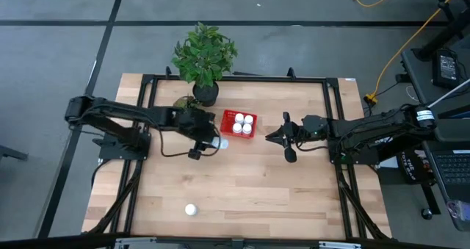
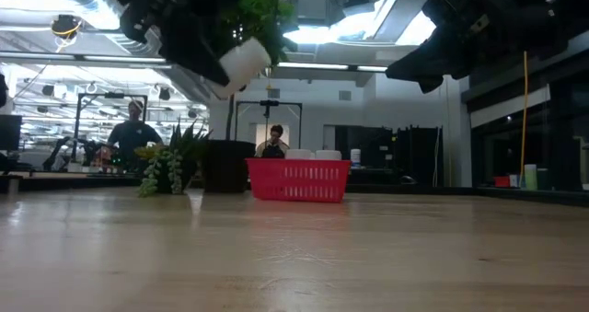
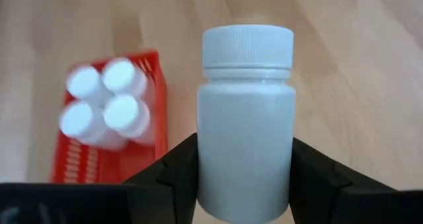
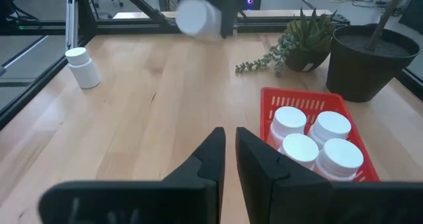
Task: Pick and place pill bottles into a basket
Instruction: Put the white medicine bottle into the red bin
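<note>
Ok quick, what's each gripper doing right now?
Left gripper: shut on a pill bottle, lifted beside the basket.
Right gripper: nearly shut, holding nothing.

L pincer (image 3: 244,178) clamped mid-air; R pincer (image 4: 230,151) shut.

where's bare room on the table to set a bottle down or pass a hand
Bare wood runs from the red basket forward to the lone pill bottle near the front edge. It is crowded at the back: potted plant, basket, and left gripper holding a bottle.
</note>
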